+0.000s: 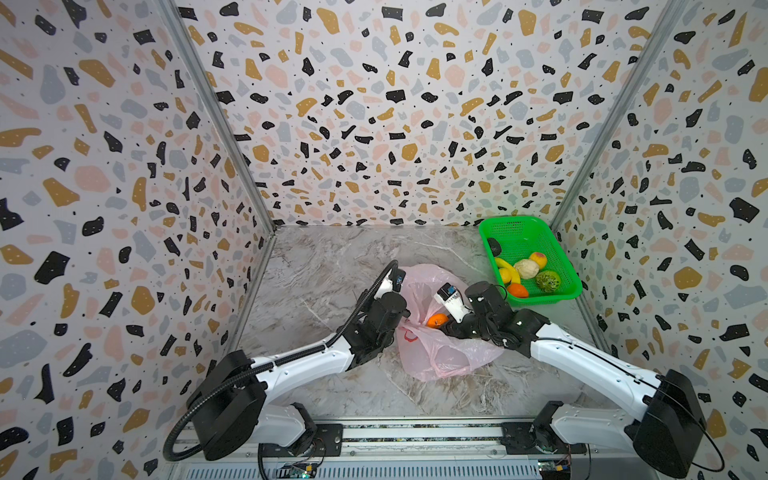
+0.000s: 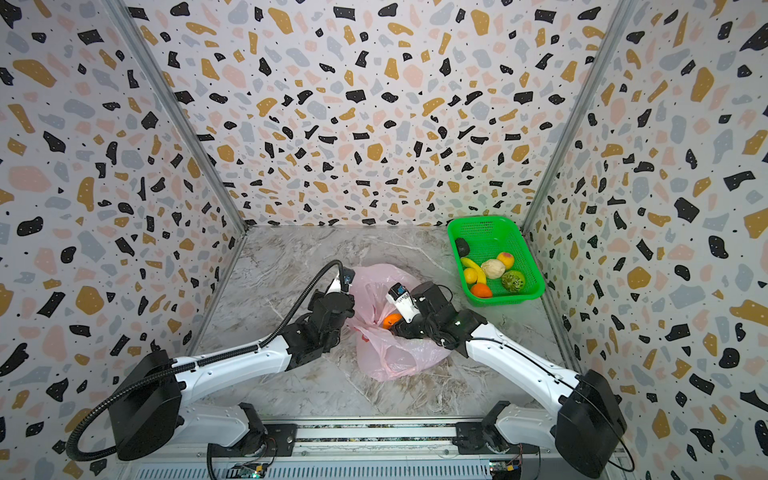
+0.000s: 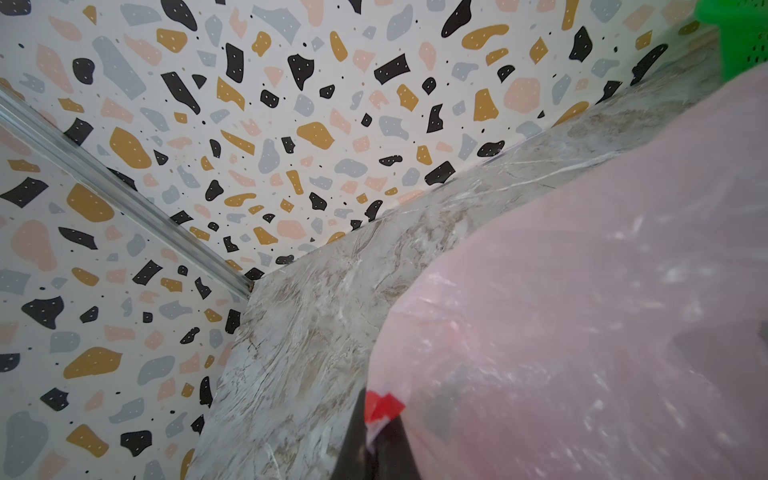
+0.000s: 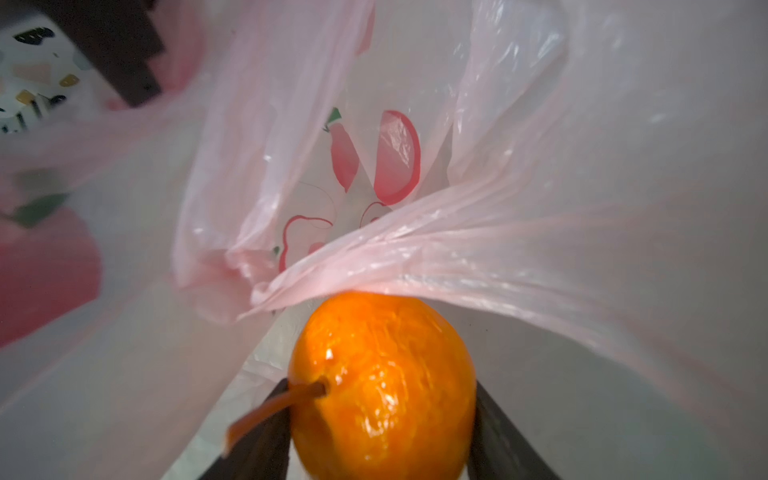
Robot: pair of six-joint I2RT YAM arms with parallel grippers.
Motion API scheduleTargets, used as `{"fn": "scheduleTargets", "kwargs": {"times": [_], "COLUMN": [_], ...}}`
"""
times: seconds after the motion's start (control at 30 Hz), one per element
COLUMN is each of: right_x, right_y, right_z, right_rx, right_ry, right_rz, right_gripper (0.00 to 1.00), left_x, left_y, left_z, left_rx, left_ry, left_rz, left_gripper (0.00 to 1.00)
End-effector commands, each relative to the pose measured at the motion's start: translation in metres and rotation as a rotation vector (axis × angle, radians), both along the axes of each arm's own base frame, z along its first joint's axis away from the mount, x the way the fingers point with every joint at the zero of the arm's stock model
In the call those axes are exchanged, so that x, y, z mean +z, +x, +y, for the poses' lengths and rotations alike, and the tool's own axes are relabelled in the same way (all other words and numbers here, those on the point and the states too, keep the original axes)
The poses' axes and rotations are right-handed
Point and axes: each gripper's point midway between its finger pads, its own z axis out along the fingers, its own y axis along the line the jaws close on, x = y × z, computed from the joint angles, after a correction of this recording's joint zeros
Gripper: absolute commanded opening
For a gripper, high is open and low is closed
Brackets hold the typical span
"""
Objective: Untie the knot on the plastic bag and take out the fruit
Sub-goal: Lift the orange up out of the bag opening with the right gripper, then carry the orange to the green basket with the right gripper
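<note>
Surface: grey marble-patterned surface (image 1: 332,266), walled on 3 sides by speckled panels (image 1: 374,124).
Bag: thin translucent pink plastic bag with red printed marks (image 1: 436,357), crumpled mid-surface between the 2 arms, mouth gaping upward in both top views.
Left pincer: left pincer (image 3: 374,432) closed tight, nipping a fold of the bag's film at a red mark, on the bag's left edge.
Right pincer: right pincer (image 4: 382,424) part-way open, reaching into the bag's mouth, clamped by both dark fingers (image 4: 257,440) onto a glossy orange fruit with a thin stalk (image 4: 382,386).
Orange in grip: within the bag's opening, just under a draped pink fold.
Basket: bright green perforated plastic basket (image 1: 513,219) in the far right corner, apart from the bag.
Basket contents: 1 yellow banana (image 1: 508,265), 1 red-yellow peach (image 1: 538,259), 1 pale beige lump (image 1: 526,269), 1 bumpy green ball (image 1: 547,281), 1 dark oval (image 1: 494,246), 1 small orange (image 1: 517,290).
</note>
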Motion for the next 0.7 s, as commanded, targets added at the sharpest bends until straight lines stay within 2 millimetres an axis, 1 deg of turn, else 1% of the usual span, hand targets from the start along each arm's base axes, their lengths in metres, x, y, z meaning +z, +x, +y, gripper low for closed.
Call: {"fn": "scheduleTargets", "kwargs": {"times": [0.0,0.07,0.2,0.3,0.33,0.4,0.5,0.57,0.67], "right_x": [0.029,0.048,0.069,0.084,0.087,0.1,0.119,0.128,0.132], "right_y": [-0.01,-0.007,0.008,0.018,0.021,0.024,0.027,0.028,0.025], "right_z": [-0.004,-0.007,-0.012,-0.008,-0.006,0.002,0.015,0.02,0.023], "right_rx": [0.001,-0.014,-0.067,-0.07,-0.064,-0.035,0.012,0.027,0.041], "right_ry": [0.082,0.133,0.177,0.213,0.225,0.272,0.343,0.37,0.389], "right_rz": [-0.028,-0.068,-0.113,-0.157,-0.163,-0.187,-0.206,-0.21,-0.199], "right_gripper": [0.61,0.61,0.62,0.62,0.62,0.62,0.62,0.62,0.61], "left_x": [0.004,0.008,0.015,0.02,0.022,0.024,0.016,0.01,0.008], "left_y": [0.002,0.0,-0.005,-0.006,-0.008,-0.008,-0.004,-0.001,0.003], "left_z": [0.012,0.011,0.004,-0.005,-0.011,-0.021,-0.034,-0.038,-0.04], "left_rx": [0.052,0.036,-0.013,-0.045,-0.061,-0.095,-0.126,-0.121,-0.106], "left_ry": [0.02,0.004,-0.013,0.003,0.01,0.017,0.047,0.057,0.072], "left_rz": [-0.016,-0.02,-0.029,-0.031,-0.033,-0.029,0.016,0.034,0.043], "left_gripper": [0.0,0.0,0.0,0.0,0.0,0.0,0.0,0.0,0.0]}}
